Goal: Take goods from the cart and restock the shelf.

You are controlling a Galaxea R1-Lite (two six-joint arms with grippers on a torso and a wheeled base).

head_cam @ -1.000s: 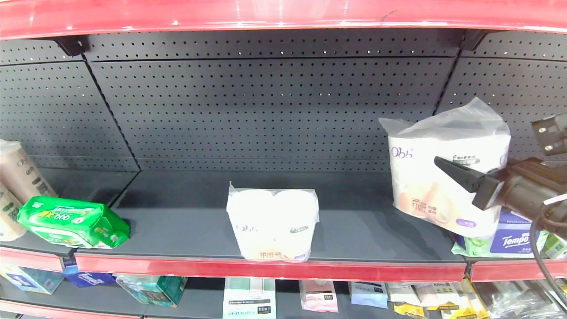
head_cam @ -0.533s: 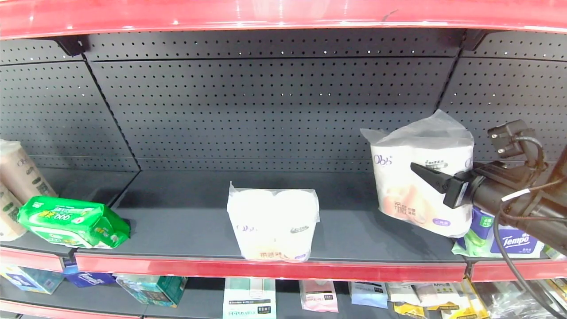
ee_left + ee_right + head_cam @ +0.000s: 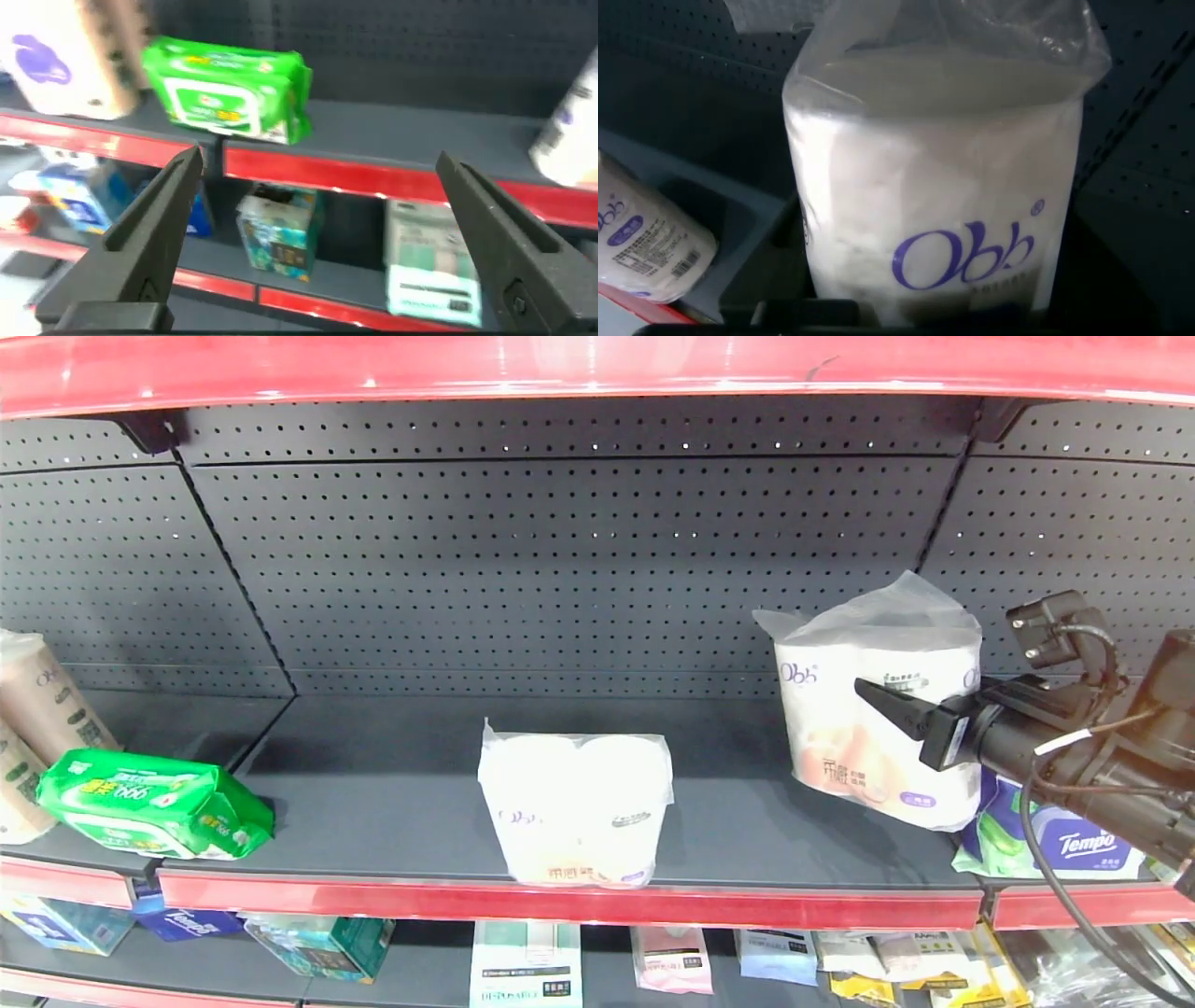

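My right gripper [image 3: 882, 700] is shut on a white toilet paper pack [image 3: 868, 728] in clear plastic, holding it tilted low over the right end of the dark shelf [image 3: 392, 775]. I cannot tell whether its base touches the shelf. In the right wrist view the pack [image 3: 943, 187] sits between the dark fingers [image 3: 761, 280]. A second, similar pack [image 3: 576, 807] stands at the shelf's front middle, and its end [image 3: 645, 243] lies off to the side. My left gripper [image 3: 318, 159] is open and holds nothing, level with the red shelf edge [image 3: 327, 177].
A green wipes pack [image 3: 154, 803] and brown paper rolls [image 3: 37, 709] lie at the shelf's left end. Blue tissue packs [image 3: 1074, 840] sit just right of the held pack. A perforated back panel [image 3: 560, 569] closes the shelf behind. The lower shelf holds several small packages [image 3: 523, 961].
My right gripper has carried the toilet paper pack leftward and a little lower over the shelf, with most of the move in the first half second. Nothing else has shifted.
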